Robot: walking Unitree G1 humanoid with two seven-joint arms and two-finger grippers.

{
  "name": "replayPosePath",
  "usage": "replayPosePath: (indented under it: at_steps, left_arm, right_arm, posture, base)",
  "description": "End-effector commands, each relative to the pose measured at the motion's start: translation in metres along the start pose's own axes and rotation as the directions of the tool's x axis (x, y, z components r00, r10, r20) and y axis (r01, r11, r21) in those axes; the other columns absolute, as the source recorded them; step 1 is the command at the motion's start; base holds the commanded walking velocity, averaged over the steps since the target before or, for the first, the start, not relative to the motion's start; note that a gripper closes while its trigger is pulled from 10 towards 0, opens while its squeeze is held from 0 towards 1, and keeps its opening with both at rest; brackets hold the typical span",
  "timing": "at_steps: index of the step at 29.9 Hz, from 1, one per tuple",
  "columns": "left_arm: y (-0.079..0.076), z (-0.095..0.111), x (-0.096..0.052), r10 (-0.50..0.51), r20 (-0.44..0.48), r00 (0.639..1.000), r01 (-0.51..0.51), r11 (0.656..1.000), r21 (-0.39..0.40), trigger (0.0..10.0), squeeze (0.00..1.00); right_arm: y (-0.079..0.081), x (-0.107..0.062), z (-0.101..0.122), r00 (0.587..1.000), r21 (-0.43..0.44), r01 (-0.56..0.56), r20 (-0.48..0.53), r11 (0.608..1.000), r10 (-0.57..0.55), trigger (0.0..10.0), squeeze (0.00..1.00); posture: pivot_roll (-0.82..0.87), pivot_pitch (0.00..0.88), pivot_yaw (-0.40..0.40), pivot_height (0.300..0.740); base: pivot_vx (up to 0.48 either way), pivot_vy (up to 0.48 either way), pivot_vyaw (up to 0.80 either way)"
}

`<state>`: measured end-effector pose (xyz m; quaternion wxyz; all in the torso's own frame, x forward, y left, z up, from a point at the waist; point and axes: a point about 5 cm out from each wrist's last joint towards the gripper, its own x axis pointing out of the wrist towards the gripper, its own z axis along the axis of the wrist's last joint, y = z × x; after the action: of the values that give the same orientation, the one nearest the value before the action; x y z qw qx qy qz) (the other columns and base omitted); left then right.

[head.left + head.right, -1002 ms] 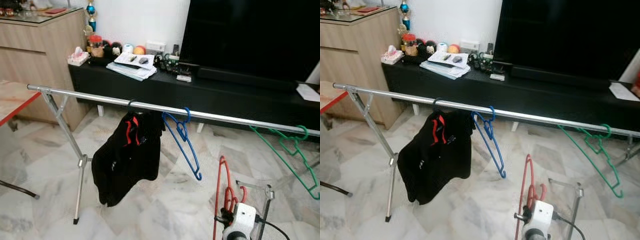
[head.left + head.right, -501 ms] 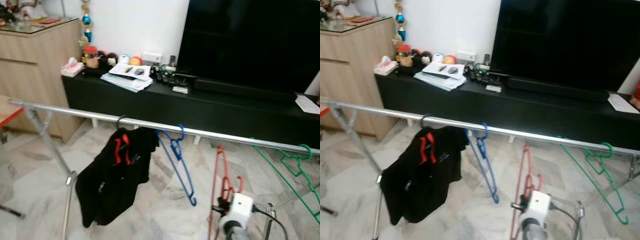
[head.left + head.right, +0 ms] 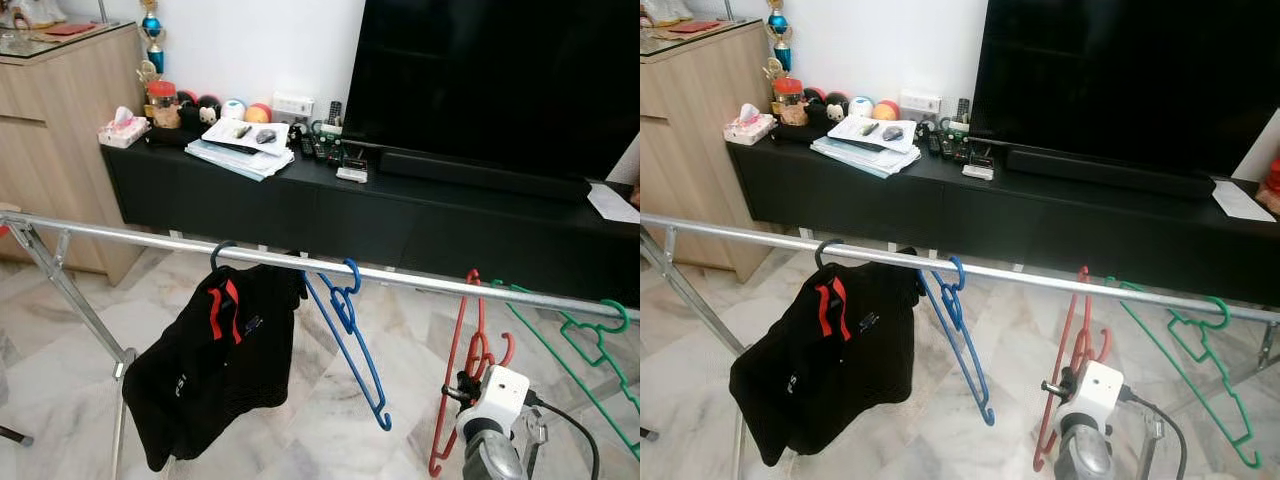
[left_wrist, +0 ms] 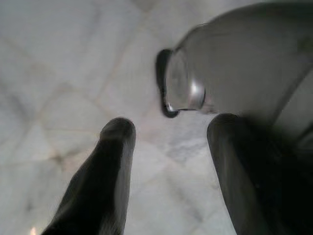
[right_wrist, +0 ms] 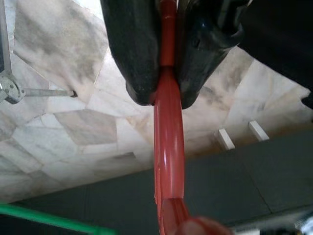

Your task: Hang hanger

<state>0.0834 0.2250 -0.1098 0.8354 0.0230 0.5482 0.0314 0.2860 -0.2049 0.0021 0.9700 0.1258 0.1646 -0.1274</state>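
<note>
Right gripper (image 5: 164, 98) on one red hanger (image 5: 168, 152)

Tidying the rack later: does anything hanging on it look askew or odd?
The black garment hangs lopsided, bunched on its hanger. The blue hanger and green hanger dangle tilted. The red hanger is in the right gripper.

This is a living room in a home. A big dark television (image 3: 490, 80) stands on a long, low black cabinet (image 3: 400, 215) against a white wall. On the cabinet lie stacked papers (image 3: 240, 148), remote controls (image 3: 325, 145), a tissue box (image 3: 122, 128), a jar (image 3: 161, 103) and small round toys (image 3: 235, 108). A wooden sideboard (image 3: 55, 140) with a glass top stands beside it. The floor (image 3: 60, 340) is pale marble tile, and a metal clothes rail (image 3: 160, 240) with a black garment (image 3: 215, 360) and coloured plastic hangers (image 3: 352, 340) crosses the room.
</note>
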Motion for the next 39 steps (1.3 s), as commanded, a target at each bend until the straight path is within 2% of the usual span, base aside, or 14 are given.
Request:
replayPosePath:
  at_steps: [1,9,16,22,26,32,39]
  left_arm:
    - [-0.01,0.003,0.002,-0.026,-0.007,1.0,0.026,1.0,0.014,10.0,0.0]
    - [-0.013,0.008,0.004,-0.03,-0.006,1.0,0.03,0.999,0.014,10.0,0.0]
    - [0.001,0.004,0.001,-0.019,-0.008,1.0,0.019,1.0,0.007,10.0,0.0]
    - [0.003,0.0,0.0,-0.02,-0.012,1.0,0.02,1.0,0.008,10.0,0.0]
    - [-0.002,0.001,0.001,-0.024,-0.014,1.0,0.024,1.0,0.007,10.0,0.0]
    - [-0.017,0.011,0.005,-0.039,-0.009,0.999,0.039,0.999,0.008,10.0,0.0]
    - [-0.023,0.015,0.006,-0.044,-0.004,0.999,0.044,0.999,0.006,10.0,0.0]
  right_arm:
    - [-0.002,0.008,0.019,0.999,-0.007,0.011,0.042,1.0,-0.011,10.0,0.0]
    - [0.009,0.019,0.031,0.999,-0.066,-0.026,-0.027,0.998,0.024,10.0,0.0]
    - [0.015,0.026,0.043,0.998,-0.084,-0.032,-0.063,0.996,0.026,10.0,0.0]
    - [0.017,0.031,0.055,0.998,-0.078,-0.009,-0.057,0.997,0.004,10.0,0.0]
    - [0.019,0.033,0.061,0.999,-0.071,-0.004,-0.048,0.997,0.001,10.0,0.0]
    - [0.023,0.034,0.06,0.994,-0.076,-0.012,-0.106,0.997,0.004,10.0,0.0]
    - [0.027,0.036,0.061,0.99,-0.078,-0.034,-0.137,0.996,0.023,10.0,0.0]
  posture:
    - [0.06,0.004,-0.106,0.74]
    - [0.07,0.003,-0.108,0.74]
    - [0.07,0.003,-0.108,0.74]
    - [0.07,0.005,-0.106,0.74]
    - [0.07,0.006,-0.107,0.74]
    - [0.08,0.009,-0.107,0.74]
    - [0.08,0.009,-0.108,0.74]
  base:
    - [0.0,0.0,0.0]
    - [0.0,0.0,0.0]
    - [0.0,0.0,0.0]
    - [0.0,0.0,0.0]
    - [0.0,0.0,0.0]
    - [0.0,0.0,0.0]
    - [0.0,0.0,0.0]
